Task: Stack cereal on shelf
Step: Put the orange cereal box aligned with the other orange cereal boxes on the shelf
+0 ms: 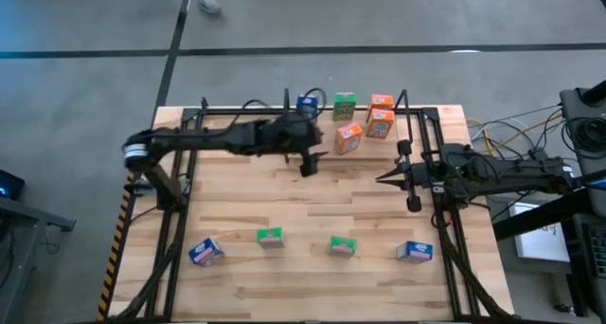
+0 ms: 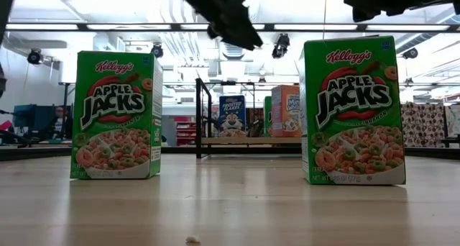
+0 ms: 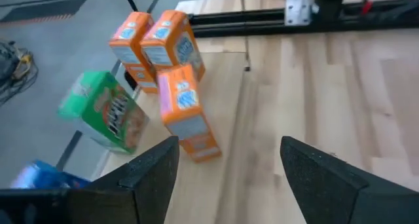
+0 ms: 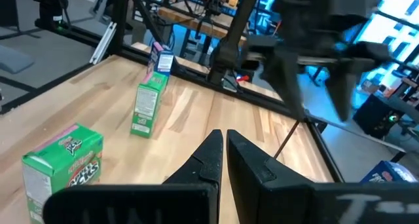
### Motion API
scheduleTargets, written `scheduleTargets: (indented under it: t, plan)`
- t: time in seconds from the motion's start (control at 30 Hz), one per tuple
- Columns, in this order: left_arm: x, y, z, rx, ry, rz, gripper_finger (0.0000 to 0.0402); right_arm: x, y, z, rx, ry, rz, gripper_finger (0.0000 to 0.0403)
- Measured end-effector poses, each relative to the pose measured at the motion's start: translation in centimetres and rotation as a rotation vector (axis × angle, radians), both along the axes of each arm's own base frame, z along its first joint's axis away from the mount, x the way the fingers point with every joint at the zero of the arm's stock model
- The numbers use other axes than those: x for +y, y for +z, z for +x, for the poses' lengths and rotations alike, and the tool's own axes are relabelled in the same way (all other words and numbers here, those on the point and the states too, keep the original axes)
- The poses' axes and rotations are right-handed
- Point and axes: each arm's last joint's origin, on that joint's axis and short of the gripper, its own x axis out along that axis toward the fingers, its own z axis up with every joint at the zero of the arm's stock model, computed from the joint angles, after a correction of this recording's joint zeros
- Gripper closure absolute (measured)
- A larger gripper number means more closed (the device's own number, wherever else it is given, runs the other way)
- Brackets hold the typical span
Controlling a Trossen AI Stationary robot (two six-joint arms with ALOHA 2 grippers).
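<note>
- Where the far edge of the pale plank bench [image 1: 312, 225] meets the black rods, the shelf [image 1: 417, 116] carries five small cereal boxes: a blue box [image 1: 307, 104], a green box [image 1: 345, 104] and three orange boxes, two of them [image 1: 381, 103] [image 1: 380, 123] close together and the third orange box [image 1: 348, 137] tilted just in front of them.
- Seen from the left wrist, the orange cartons are glossy printed card with blue-and-white panels; the nearest one [image 3: 188, 112] leans, and the green carton [image 3: 105, 111] sits askew at the shelf's edge.
- Along the near side of the bench stand four more boxes, well apart in a row: a blue one [image 1: 204, 252], two green ones [image 1: 270, 236] [image 1: 342, 246] and another blue one [image 1: 414, 252].
- From bench height, the two green boxes [image 2: 117, 115] [image 2: 352, 109] stand upright, showing a red-and-white logo and a bowl of cereal rings.
- Hovering above the wood just short of the tilted orange box, the left claw [image 1: 309, 163] has its dark fingers [image 3: 154, 168] partly open with nothing between them.
- Over the right side of the bench, the right claw [image 1: 383, 179] is pinched closed and empty, its fingers [image 4: 213, 155] pressed together.
</note>
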Motion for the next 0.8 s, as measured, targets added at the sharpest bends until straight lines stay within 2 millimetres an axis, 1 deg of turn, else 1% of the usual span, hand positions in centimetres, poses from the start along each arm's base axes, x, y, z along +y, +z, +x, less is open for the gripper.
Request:
scheduleTargets:
  t: [0.2, 0.3, 0.37, 0.57, 0.67, 0.8]
  plan:
    - [-2.5, -2.5, -4.1, -0.128, -0.03, -0.027, 0.0152, -0.1, 0.1, 0.4, 0.005, -0.015, 0.042, 0.039]
    - [-3.4, -3.7, -6.3, -0.167, -0.045, -0.036, 0.0152, -0.2, 0.2, 0.8, -0.005, -0.072, 0.087, 0.039]
    - [-3.8, -4.1, -7.8, -0.2, -0.056, -0.033, 0.0152, -0.4, 0.1, 1.0, 0.004, -0.144, 0.122, 0.039]
    - [-4.2, -3.8, -12.7, -0.343, -0.062, -0.015, 0.0152, -1.0, -0.4, 1.9, 0.064, -0.326, 0.186, 0.039]
    - [-4.3, -3.4, -14.8, -0.401, -0.043, 0.003, 0.0152, -1.3, 0.4, 2.6, 0.111, -0.361, 0.196, 0.039]
    - [-4.3, -3.1, -16.7, -0.447, -0.006, 0.021, 0.0152, -2.2, 1.8, 3.6, 0.232, -0.419, 0.188, 0.039]
